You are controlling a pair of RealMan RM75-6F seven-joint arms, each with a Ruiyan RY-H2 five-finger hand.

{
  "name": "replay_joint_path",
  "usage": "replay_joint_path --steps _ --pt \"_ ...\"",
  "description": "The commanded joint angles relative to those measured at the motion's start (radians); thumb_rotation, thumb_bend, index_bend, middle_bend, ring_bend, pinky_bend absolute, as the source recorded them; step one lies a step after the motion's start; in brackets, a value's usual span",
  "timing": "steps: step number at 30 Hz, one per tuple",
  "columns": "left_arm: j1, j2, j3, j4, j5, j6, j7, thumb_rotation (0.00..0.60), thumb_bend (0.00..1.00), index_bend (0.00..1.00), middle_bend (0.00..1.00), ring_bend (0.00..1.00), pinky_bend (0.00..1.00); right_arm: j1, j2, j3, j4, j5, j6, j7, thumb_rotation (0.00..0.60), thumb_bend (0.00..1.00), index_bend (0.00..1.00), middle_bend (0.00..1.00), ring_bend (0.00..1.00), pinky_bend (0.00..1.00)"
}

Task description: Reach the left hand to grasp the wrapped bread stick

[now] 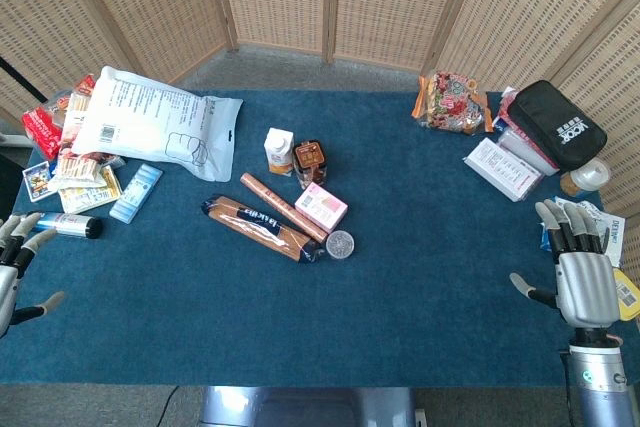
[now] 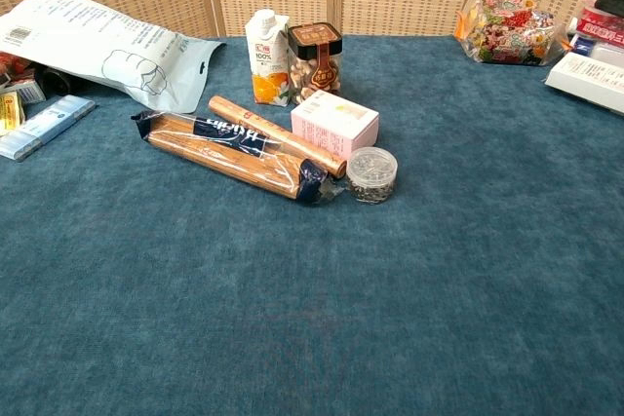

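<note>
- Blue-carpeted table [image 1: 400, 307]
- On it: wrapped bread stick [image 1: 258, 227], brown tube [image 1: 281, 205], pink box [image 1: 321, 206], juice carton [image 1: 279, 150], snack jar [image 1: 310, 163], white bag [image 1: 150, 122]

Mid-table: small white juice carton [image 2: 265, 56], brown-lidded clear jar [image 2: 316, 60], pink box [image 2: 334, 121], round clear tub [image 2: 371, 173]. Left edge: white plastic mailer bag [image 1: 155, 123]. Right far corner: black zip pouch [image 1: 556, 123].

The small carton [image 2: 265, 57] reads "100%", and the black pouch [image 1: 553, 124] bears what looks like "LOOK".
</note>
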Motion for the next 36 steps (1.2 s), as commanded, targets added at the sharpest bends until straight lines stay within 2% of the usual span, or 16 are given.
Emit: replay_joint_path --steps 1,5,8,12,17,20,27,36 --pt "-0.001 -0.006 0.002 0.001 0.01 -0.004 0.007 0.6 0.08 0.2 0.0 0.0 0.0 -0.001 0.003 -0.002 -0.003 -0.006 0.002 0.007 0.6 0.0 0.0 0.0 0.0 0.0" --pt "-0.012 -0.019 -0.002 0.007 0.014 -0.025 0.007 0.6 0.08 0.2 0.0 0.0 0.0 -0.002 0.006 -0.007 -0.008 -0.013 0.001 0.012 0.6 0.0 0.0 0.0 0.0 0.0" --pt "-0.052 -0.021 -0.013 0.003 0.015 -0.084 0.026 0.6 0.08 0.2 0.0 0.0 0.0 -0.001 0.005 -0.01 -0.011 -0.017 -0.003 0.012 0.6 0.0 0.0 0.0 0.0 0.0" --pt "-0.153 -0.009 -0.04 -0.04 0.011 -0.228 0.082 0.6 0.07 0.19 0.0 0.0 0.0 -0.001 0.01 -0.012 -0.021 -0.023 -0.003 0.015 0.6 0.0 0.0 0.0 0.0 0.0" --pt "-0.289 -0.024 -0.086 -0.082 -0.054 -0.431 0.167 0.6 0.07 0.03 0.0 0.0 0.0 -0.005 0.017 -0.014 -0.027 -0.028 0.003 0.027 0.6 0.0 0.0 0.0 0.0 0.0" --pt "-0.367 -0.071 -0.114 -0.059 -0.086 -0.52 0.245 0.6 0.07 0.0 0.0 0.0 0.0 -0.007 0.022 -0.012 -0.029 -0.029 0.006 0.037 0.6 0.0 0.0 0.0 0.0 0.0" --pt "-0.526 -0.228 -0.165 0.057 -0.193 -0.682 0.382 0.6 0.07 0.0 0.0 0.0 0.0 -0.009 0.032 -0.009 -0.029 -0.024 0.007 0.067 0.6 0.0 0.0 0.0 0.0 0.0" --pt "-0.664 -0.381 -0.183 0.18 -0.33 -0.792 0.507 0.6 0.07 0.01 0.0 0.0 0.0 -0.015 0.048 -0.002 -0.029 -0.015 0.012 0.106 0.6 0.0 0.0 0.0 0.0 0.0"
